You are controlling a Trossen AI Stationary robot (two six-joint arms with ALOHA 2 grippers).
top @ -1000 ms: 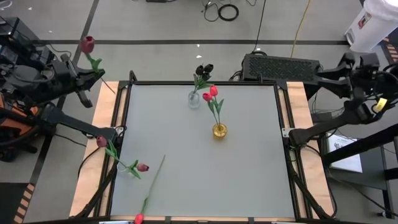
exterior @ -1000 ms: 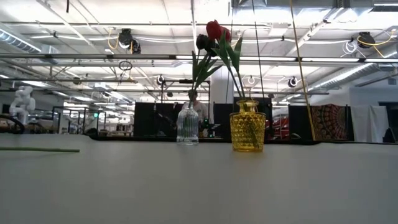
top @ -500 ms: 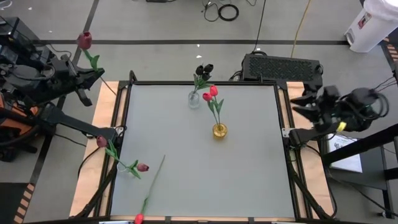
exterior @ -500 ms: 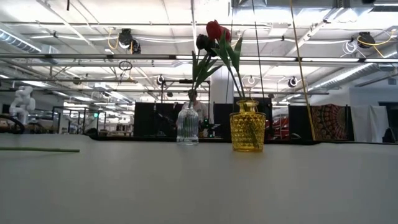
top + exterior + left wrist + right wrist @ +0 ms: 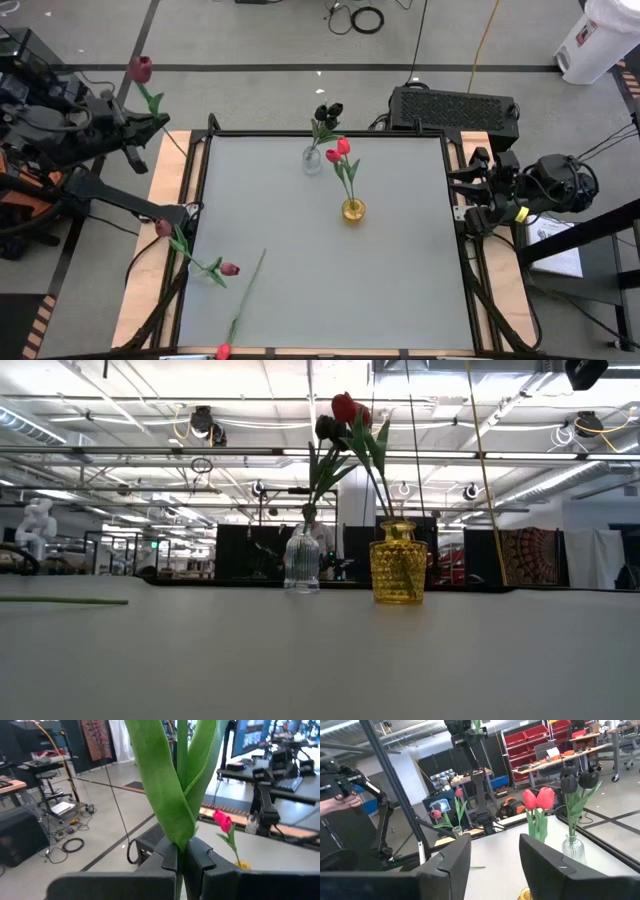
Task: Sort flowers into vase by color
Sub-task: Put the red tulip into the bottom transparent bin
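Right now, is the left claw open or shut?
Shut: the left claw pinches a tulip stem between its fingers, off the table's left side.

Two black tulips (image 5: 327, 112) stand in the clear vase (image 5: 312, 159); two red tulips (image 5: 338, 151) stand in the yellow vase (image 5: 353, 210) beside it. A maroon tulip (image 5: 141, 71) is held off the table's left edge; two more stand in another clear vase near its front-left corner, where a red one lies.

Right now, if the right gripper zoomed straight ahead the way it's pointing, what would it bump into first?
Probably the red tulips in the yellow vase. The right gripper, open, points across the table toward them; depth is hard to judge.
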